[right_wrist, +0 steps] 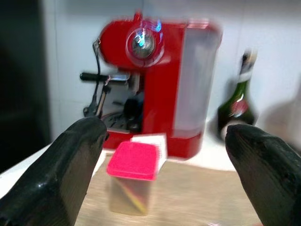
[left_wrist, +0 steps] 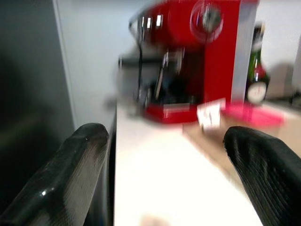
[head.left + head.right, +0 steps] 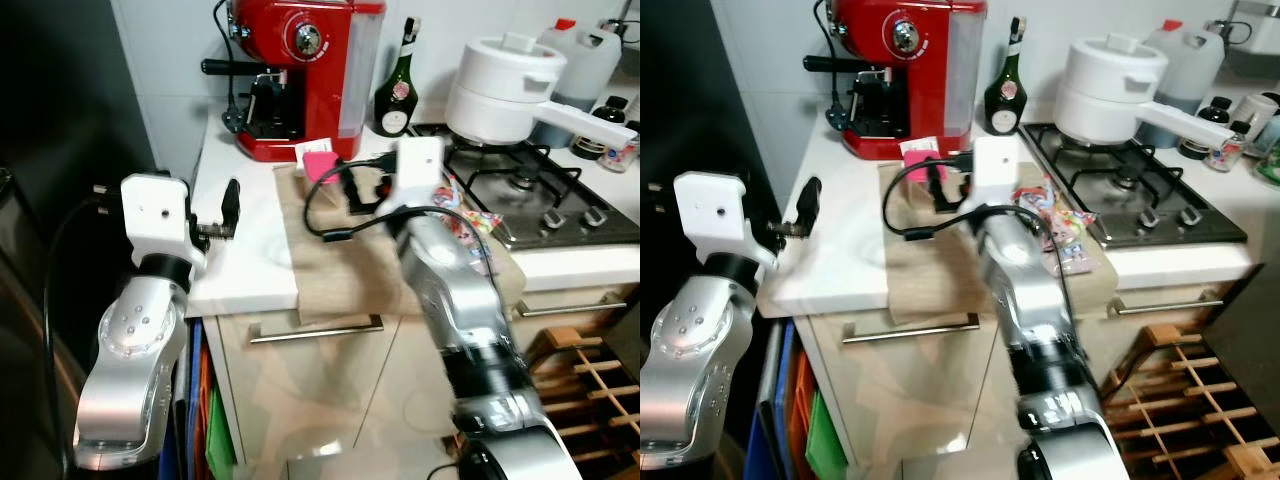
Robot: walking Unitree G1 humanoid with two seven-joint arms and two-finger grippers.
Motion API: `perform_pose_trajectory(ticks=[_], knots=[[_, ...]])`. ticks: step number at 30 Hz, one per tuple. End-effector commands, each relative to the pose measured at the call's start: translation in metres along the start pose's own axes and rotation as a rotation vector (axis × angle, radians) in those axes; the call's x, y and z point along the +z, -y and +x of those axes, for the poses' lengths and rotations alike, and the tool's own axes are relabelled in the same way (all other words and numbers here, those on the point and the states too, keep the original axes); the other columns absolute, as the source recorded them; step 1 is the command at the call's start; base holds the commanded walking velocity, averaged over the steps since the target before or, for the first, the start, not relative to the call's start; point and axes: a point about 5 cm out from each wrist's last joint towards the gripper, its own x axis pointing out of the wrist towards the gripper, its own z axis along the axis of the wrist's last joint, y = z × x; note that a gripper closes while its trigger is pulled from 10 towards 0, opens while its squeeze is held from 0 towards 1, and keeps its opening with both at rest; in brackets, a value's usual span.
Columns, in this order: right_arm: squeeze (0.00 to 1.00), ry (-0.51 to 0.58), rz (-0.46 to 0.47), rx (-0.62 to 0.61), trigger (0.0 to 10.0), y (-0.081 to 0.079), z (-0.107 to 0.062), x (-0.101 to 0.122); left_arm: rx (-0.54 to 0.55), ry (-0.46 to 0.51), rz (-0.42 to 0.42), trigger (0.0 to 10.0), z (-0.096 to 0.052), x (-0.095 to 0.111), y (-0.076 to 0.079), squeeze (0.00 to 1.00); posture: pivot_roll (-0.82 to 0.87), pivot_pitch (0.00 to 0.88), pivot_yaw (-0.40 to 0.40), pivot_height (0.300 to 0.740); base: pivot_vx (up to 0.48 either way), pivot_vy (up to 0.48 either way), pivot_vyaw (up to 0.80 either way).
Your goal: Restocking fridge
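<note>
A small clear container with a pink lid (image 1: 132, 178) stands on a tan board (image 3: 340, 260) on the white counter, just in front of the red espresso machine (image 3: 300, 70). My right gripper (image 1: 164, 141) is open and hovers above the board, pointing at the container (image 3: 320, 164), a short way from it. A colourful snack packet (image 3: 470, 225) lies on the board's right side beside my right forearm. My left gripper (image 3: 226, 212) is open over the counter's left edge, with nothing between its fingers (image 2: 80, 160). A dark tall appliance front (image 3: 60, 150) fills the left side.
A green bottle (image 3: 397, 95) stands right of the espresso machine. A white pot (image 3: 505, 85) sits on the gas hob (image 3: 540, 190), with plastic jugs (image 3: 585, 55) behind it. A wooden rack (image 3: 590, 390) stands low on the right. Drawers (image 3: 320, 330) lie below the counter.
</note>
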Motion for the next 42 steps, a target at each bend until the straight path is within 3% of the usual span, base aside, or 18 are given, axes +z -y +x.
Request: perform_pose_trajectory(ticks=[1, 5, 8, 12, 19, 32, 38, 42], knots=[[0.0, 0.078, -0.048, 0.007, 10.0, 0.006, -0.016, 0.015, -0.045, -0.014, -0.006, 10.0, -0.006, 0.002, 0.01, 0.0, 0.01, 0.0, -0.033, 0.74, 0.0, 0.0, 0.0], [0.0, 0.039, -0.063, 0.014, 10.0, 0.012, -0.035, 0.009, -0.042, -0.024, -0.005, 10.0, -0.01, 0.0, 0.015, 0.0, 0.0, 0.0, -0.034, 0.74, 0.0, 0.0, 0.0], [0.0, 0.013, -0.04, 0.052, 10.0, 0.006, -0.036, 0.002, -0.007, 0.009, -0.006, 10.0, 0.0, 0.005, 0.015, 0.0, -0.02, 0.0, -0.033, 0.74, 0.0, 0.0, 0.0], [0.0, 0.017, -0.03, 0.067, 10.0, 0.004, -0.032, 0.003, 0.042, 0.023, -0.013, 10.0, 0.008, 0.007, 0.01, 0.0, -0.02, 0.0, -0.034, 0.74, 0.463, 0.0, 0.0], [0.0, -0.015, 0.023, 0.067, 10.0, 0.001, -0.016, -0.002, 0.036, 0.057, 0.007, 10.0, 0.017, 0.014, 0.011, 0.0, -0.02, 0.0, -0.029, 0.74, 0.461, 0.0, 0.0], [0.0, 0.026, 0.063, 0.07, 10.0, -0.006, 0.002, 0.009, 0.031, 0.106, 0.04, 10.0, 0.021, 0.023, 0.008, 0.0, 0.0, 0.0, -0.024, 0.74, 0.458, 0.0, 0.0], [0.0, 0.022, 0.078, 0.046, 10.0, -0.009, 0.019, 0.017, 0.033, 0.102, 0.028, 10.0, 0.023, 0.024, 0.006, 0.0, -0.01, 0.0, -0.016, 0.74, 0.453, 0.0, 0.0], [0.0, 0.032, 0.1, 0.051, 10.0, -0.01, 0.028, 0.025, 0.08, 0.104, 0.064, 10.0, 0.024, 0.024, 0.003, 0.0, 0.0, 0.0, -0.016, 0.74, 0.437, 0.0, 0.0]])
